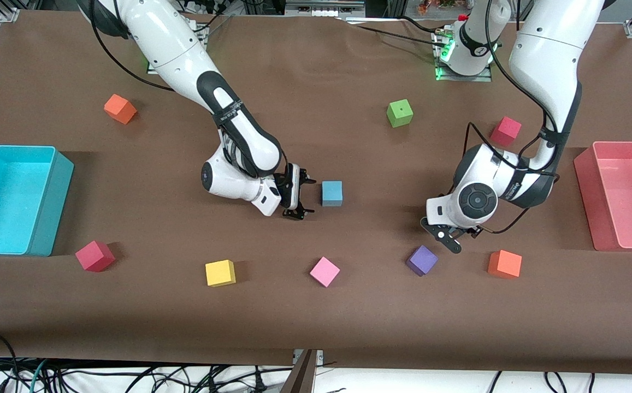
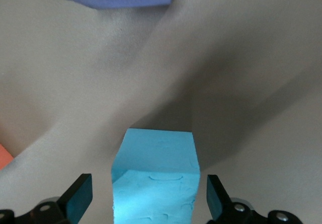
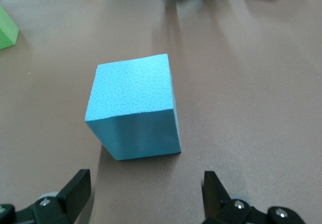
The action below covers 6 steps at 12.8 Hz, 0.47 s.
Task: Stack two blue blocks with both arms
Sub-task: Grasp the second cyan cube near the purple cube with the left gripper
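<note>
Brown covering stretches across the whole worktop (image 1: pixel 316 305), and near its middle sits one blue block (image 1: pixel 332 193), flat on the surface with nothing on top. Just beside it, toward the right arm's end, the right end effector (image 1: pixel 300 196) is low and side-on, fingers spread wide, empty, with the cube lying ahead of its gap in the right wrist view. The second blue block (image 2: pixel 156 183) shows in the left wrist view, between the parted fingers (image 2: pixel 78 196) of the left end effector (image 1: pixel 449 236); they are released, not touching its sides. That end effector hovers low next to a purple cube (image 1: pixel 422 260), with an orange cube (image 1: pixel 504 264) near it. A pink cube (image 1: pixel 324 271) and a yellow cube (image 1: pixel 220 273) lie nearer the front camera. A cyan bin (image 1: pixel 59 202) sits at the right arm's end, a pink bin (image 1: pixel 586 196) at the left arm's.
</note>
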{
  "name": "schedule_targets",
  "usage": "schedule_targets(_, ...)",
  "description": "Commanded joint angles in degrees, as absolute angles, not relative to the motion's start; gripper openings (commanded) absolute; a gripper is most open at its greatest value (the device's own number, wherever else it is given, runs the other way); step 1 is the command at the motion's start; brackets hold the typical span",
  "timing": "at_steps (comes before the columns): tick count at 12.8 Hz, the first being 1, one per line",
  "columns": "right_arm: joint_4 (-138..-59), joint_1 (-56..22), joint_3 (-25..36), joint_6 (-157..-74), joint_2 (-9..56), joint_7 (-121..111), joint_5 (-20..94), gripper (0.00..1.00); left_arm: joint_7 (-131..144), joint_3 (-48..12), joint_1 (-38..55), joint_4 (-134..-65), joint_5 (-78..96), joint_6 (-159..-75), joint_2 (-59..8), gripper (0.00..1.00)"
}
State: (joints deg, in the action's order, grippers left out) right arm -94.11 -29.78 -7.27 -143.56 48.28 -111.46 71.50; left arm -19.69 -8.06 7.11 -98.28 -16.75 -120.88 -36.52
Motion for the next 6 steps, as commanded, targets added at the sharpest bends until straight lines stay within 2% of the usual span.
schedule_targets(1,-92.90,-29.36,-7.56,-144.49,49.31,-113.64,72.69,1.00,-21.80,-8.17,6.42,-101.60,-17.93,-121.99,-34.54,1.00)
schedule_targets(2,-92.81,-29.27,-7.56,-144.41,49.31,-113.73,72.69,1.00,-21.80,-8.09,6.24,-101.86,-17.93,-122.69,-34.63,0.99)
schedule_targets(3,-92.81,-29.01,-7.56,-144.40,49.31,-114.17,72.69,1.00,-21.80,-8.09,6.24,-101.87,-17.84,-123.13,-34.80,0.90)
schedule_targets(5,-92.90,-28.04,-7.65,-143.53,49.31,-116.27,73.99,1.00,-21.71,-8.09,6.24,-101.87,-17.67,-123.14,-34.80,0.45)
schedule_targets(6,-92.99,-27.78,-7.56,-141.79,49.31,-119.24,77.57,1.00,-21.71,-8.09,6.24,-101.78,-17.32,-123.13,-34.72,0.30)
